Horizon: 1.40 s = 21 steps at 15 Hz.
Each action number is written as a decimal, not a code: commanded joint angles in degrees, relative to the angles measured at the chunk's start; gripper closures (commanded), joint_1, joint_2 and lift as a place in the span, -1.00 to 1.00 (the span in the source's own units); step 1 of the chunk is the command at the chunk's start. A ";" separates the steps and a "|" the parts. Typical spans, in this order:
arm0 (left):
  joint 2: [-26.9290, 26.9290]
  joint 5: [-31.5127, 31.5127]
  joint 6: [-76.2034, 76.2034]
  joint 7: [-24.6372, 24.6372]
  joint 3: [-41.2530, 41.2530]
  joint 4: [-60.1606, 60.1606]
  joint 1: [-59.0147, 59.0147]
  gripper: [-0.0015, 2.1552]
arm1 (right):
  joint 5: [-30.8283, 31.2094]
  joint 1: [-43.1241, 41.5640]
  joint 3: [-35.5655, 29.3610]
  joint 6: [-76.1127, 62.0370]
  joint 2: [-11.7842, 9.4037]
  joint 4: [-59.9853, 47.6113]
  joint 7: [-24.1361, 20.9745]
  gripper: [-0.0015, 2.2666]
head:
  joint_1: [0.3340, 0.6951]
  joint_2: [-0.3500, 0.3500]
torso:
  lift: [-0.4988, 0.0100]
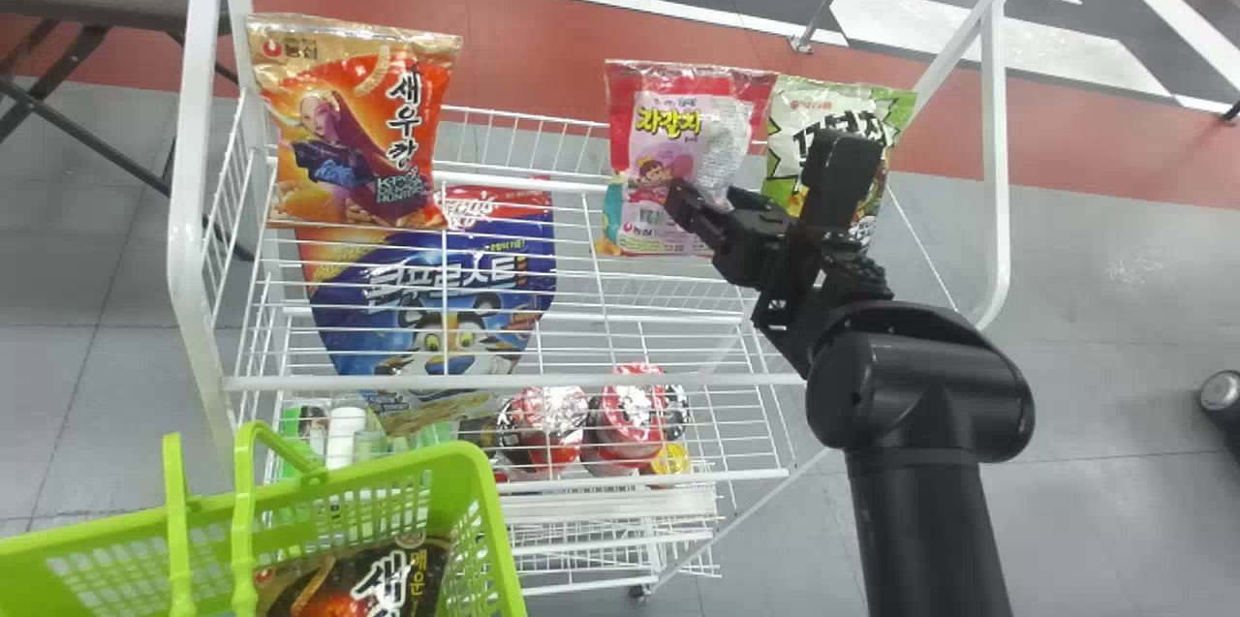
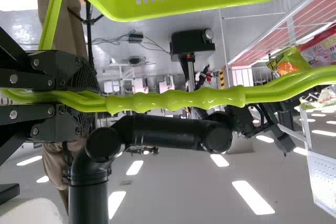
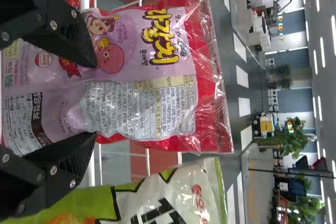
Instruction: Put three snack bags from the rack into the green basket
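Three front snack bags (image 1: pixel 358 128) are lining one wire rack (image 1: pixel 504 383) across the upper frame, one cereal bag (image 1: pixel 446 288) is showing left of centre, one green basket (image 1: pixel 469 477), lower left, is holding one black snack bag (image 1: pixel 358 583)

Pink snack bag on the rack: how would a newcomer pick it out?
Find the white wire rack, and look across its top level. The pink bag stands between the orange bag and the green-and-white bag, close by the right gripper. Yellow lettering on pink below a red top edge sets it apart from both.
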 commanded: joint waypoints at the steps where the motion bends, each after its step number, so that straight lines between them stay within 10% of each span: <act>1: -0.07 0.00 0.07 -0.02 0.01 0.04 0.00 0.99 | -0.37 0.92 -0.28 -0.38 0.06 -0.60 0.04 0.92 | 1.00 -1.00 | 0.96; 15: -0.15 1.32 0.07 -0.11 1.68 1.54 -1.23 0.99 | -16.37 35.73 -6.87 -3.54 3.05 -35.93 4.53 0.98 | 1.00 -1.00 | 0.96; 21: -0.86 1.84 0.07 0.60 2.91 1.98 -0.61 0.99 | -27.62 41.35 -4.85 21.42 3.49 -39.80 14.72 0.98 | 1.00 -0.88 | 0.96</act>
